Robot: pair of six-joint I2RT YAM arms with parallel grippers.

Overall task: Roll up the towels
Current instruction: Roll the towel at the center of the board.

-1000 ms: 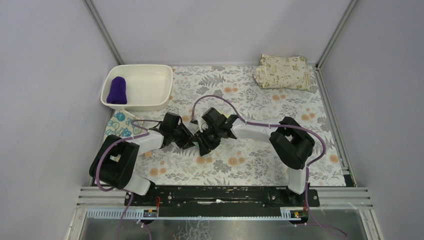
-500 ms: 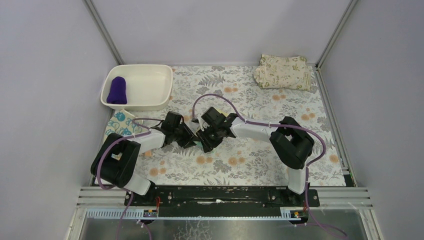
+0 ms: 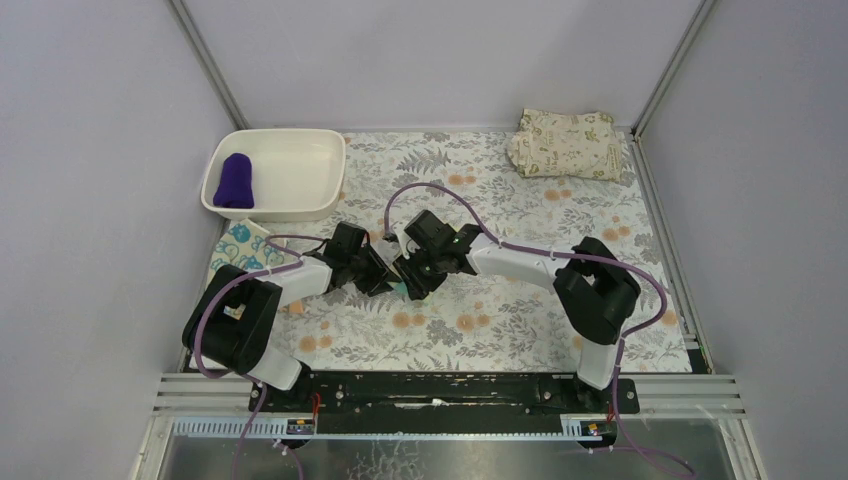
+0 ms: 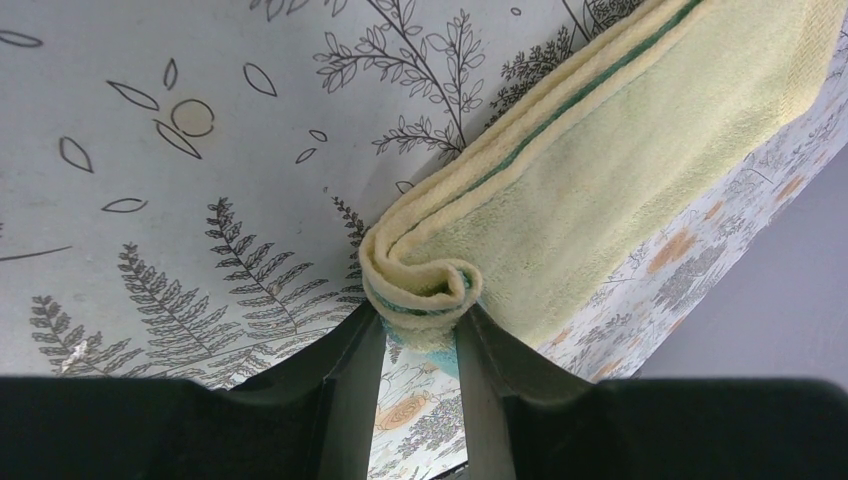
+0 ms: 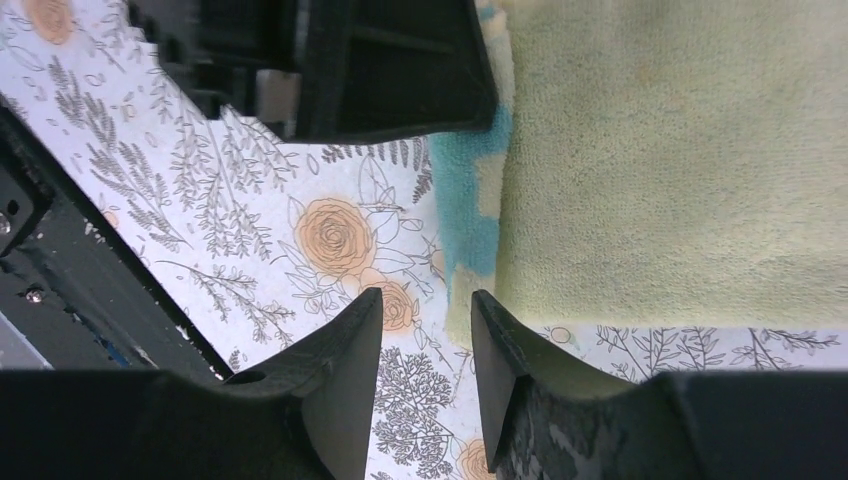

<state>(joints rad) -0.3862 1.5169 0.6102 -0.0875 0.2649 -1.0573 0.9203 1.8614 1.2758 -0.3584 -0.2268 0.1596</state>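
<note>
- Pale yellow towel (image 4: 600, 200): terry pile, thin teal line along the folded edge, teal patch at one corner. Folded into a long band of several layers.
- Its near end is curled into a small tight roll, one turn or so. The rest runs away flat, up and to the right in the left wrist view.
- It sits mid-table, between the two wrists, and is almost wholly hidden under them from above.
- Left gripper (image 4: 418, 335): clamped on the pale yellow towel, with the curled end pinched between both fingers.
- Right gripper (image 5: 422, 345): jaws parted, with floral print showing through the gap and nothing clasped. The towel's teal-marked corner lies just beside one fingertip; I cannot tell if they touch.
- Purple towel (image 3: 235, 181): already rolled, a short plump cylinder inside the white basin (image 3: 295, 165) at the far left of the table.
- Teal towel (image 3: 240, 250): white swirls, lying flat at the left edge, just in front of the basin and beside the left arm.
- Beige leaf-printed cloth (image 3: 566, 143): folded, in the far right corner, well apart from the arms.
- Table cover (image 3: 480, 200): pale, printed with grey ferns and orange blossoms, and lying smooth.
- Room: plain lilac-grey walls (image 3: 440, 60) on three sides, metal corner posts (image 3: 205, 65), and a black mounting rail (image 3: 440, 385) along the near edge carrying both arm bases.
</note>
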